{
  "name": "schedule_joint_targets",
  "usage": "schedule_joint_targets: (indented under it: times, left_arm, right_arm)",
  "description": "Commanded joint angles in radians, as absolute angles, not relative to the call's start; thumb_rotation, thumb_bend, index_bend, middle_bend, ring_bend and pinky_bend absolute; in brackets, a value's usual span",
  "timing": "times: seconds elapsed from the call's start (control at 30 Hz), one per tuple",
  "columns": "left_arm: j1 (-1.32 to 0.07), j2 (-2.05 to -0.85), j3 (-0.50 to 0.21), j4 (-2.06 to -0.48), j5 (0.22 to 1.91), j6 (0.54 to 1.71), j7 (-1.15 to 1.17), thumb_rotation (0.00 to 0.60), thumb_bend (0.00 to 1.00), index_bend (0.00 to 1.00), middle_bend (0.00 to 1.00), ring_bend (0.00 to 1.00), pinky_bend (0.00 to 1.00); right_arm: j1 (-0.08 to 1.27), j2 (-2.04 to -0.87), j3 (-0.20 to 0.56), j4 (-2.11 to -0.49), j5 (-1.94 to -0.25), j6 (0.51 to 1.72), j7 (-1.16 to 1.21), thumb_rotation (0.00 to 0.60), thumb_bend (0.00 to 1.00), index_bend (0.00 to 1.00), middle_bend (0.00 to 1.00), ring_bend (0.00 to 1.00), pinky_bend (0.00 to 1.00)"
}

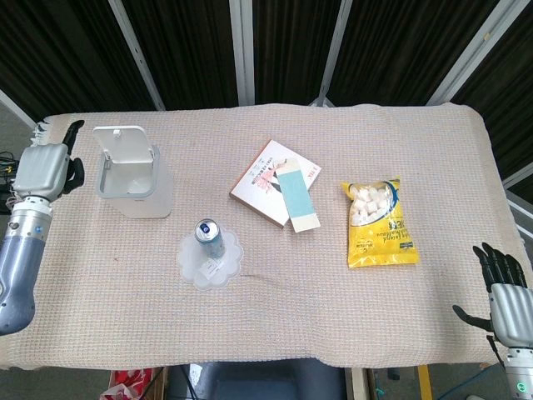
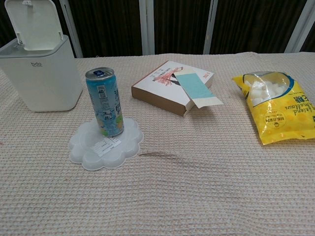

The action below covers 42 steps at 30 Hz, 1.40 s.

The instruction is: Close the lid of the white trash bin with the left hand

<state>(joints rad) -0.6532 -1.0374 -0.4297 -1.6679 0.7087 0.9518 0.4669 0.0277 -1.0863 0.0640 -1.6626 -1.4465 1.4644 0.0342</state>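
Note:
The white trash bin stands at the table's far left with its lid tipped up and open. My left hand hovers just left of the bin at the table's edge, level with the lid, holding nothing, its fingers apart; a gap separates it from the bin. My right hand hangs open off the near right corner of the table. Neither hand shows in the chest view.
A blue drink can stands on a clear scalloped plastic dish in front of the bin. A book with a teal card lies mid-table. A yellow snack bag lies to the right. A beige woven cloth covers the table.

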Motion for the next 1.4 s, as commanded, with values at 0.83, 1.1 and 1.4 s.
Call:
schedule_joint_targets:
  times: [0.83,1.1,1.4]
  left_arm:
    - [-0.983,-1.109,-0.361,-1.549,0.242,0.916,0.696,0.600,0.80,0.28,0.99,0.90,1.00]
    - [-0.981,-1.061,-0.337,-1.617,0.236,0.929,0.687,0.600,0.81,0.33,0.99,0.90,1.00]
    - [-0.955,-0.991,-0.304,-1.707,0.244,0.924,0.655,0.600,0.81,0.34,0.99,0.90,1.00]
  right_arm:
    - [0.029,-1.070,0.065,-1.673,-1.435,1.452,0.073,0.600,0.15,0.00,0.00,0.00,0.00]
    - [0.024,-1.067,0.063,-1.674,-1.438,1.459,0.074,0.600,0.15,0.00,0.00,0.00,0.00]
    - [0.021,-1.067,0.060,-1.675,-1.443,1.463,0.073,0.600,0.15,0.00,0.00,0.00,0.00]
